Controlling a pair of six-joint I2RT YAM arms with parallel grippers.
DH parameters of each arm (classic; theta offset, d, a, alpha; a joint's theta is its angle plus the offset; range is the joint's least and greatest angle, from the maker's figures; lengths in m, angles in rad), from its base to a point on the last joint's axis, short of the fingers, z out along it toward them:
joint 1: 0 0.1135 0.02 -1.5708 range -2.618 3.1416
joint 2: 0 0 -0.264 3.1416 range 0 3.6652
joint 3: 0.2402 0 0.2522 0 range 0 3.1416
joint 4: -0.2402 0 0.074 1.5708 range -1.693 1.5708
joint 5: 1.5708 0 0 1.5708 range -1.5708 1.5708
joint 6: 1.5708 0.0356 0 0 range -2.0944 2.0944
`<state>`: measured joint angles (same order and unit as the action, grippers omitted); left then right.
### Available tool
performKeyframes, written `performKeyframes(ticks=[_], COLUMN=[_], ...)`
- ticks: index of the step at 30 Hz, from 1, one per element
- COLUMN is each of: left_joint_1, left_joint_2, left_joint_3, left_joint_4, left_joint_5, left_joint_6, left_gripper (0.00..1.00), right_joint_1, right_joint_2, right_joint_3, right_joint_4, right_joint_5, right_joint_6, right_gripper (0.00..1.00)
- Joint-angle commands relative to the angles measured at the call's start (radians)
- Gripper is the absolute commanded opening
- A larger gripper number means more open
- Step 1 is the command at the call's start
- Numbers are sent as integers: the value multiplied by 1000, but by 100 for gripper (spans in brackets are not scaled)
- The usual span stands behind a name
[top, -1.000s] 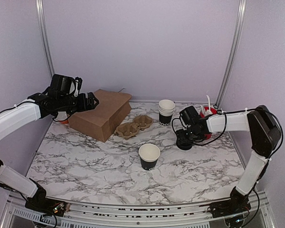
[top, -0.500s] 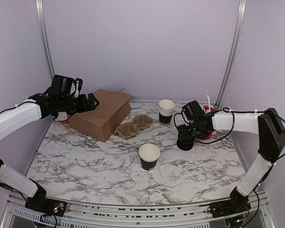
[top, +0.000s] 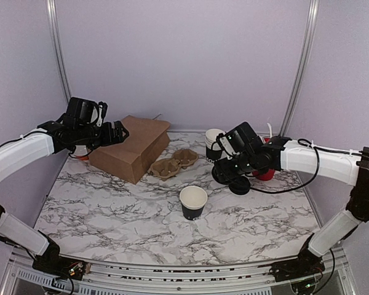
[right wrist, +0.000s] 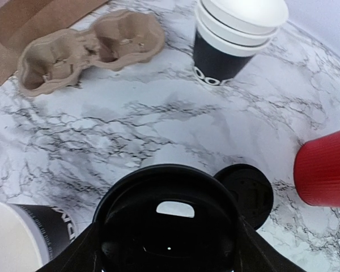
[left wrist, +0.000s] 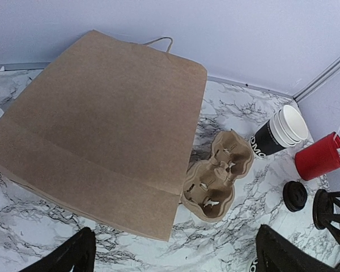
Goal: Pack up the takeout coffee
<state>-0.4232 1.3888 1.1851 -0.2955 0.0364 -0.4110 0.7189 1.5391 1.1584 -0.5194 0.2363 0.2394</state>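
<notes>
The takeout coffee cup (top: 192, 201), a single black paper cup with a white inside, stands open-topped at the middle of the table and shows at the lower left of the right wrist view (right wrist: 22, 232). My right gripper (top: 226, 173) hangs above the table to the cup's right, shut on a black plastic lid (right wrist: 167, 221) held across its jaws. Just to the right of the held lid lies the low pile of black lids (top: 240, 186). My left gripper (top: 117, 132) stands wide open with nothing in it, hovering above the brown paper bag (left wrist: 102, 124).
A brown two-cup cardboard carrier (top: 173, 163) lies beside the bag (top: 132, 147). A stack of lidless cups (top: 215, 145) stands at the back. A red holder (top: 267, 172) with white sticks stands at the right behind my right arm.
My right gripper has lifted the lid off the pile and carried it left, toward the single cup. The left arm has not moved.
</notes>
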Motion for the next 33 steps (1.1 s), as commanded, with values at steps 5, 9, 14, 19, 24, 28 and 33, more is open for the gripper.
performKeyframes(ticks=[5, 9, 14, 19, 24, 28, 33], left_joint_1=[6, 6, 6, 5, 6, 7, 6], left_joint_2=[28, 34, 36, 35, 28, 20, 21], left_joint_3=[-12, -12, -12, -12, -10, -12, -12], left_joint_4=[29, 31, 31, 30, 31, 31, 31], left_joint_5=[14, 16, 23, 26, 28, 25, 27], left_joint_6=[-13, -13, -15, -15, -15, -14, -13], left_gripper=[99, 99, 99, 99, 99, 99, 99], right_joint_1=[222, 293, 319, 327, 327, 328, 331], right_joint_2=[-55, -28, 36, 87, 102, 114, 124], right_joint_3=[103, 127, 145, 168, 170, 189, 194], right_joint_4=[-116, -124, -105, -91, -72, -80, -81], right_joint_5=[-32, -25, -25, -41, -54, -58, -62], right_joint_6=[23, 33, 32, 28, 25, 23, 23], right_gripper=[72, 72, 72, 72, 72, 72, 72])
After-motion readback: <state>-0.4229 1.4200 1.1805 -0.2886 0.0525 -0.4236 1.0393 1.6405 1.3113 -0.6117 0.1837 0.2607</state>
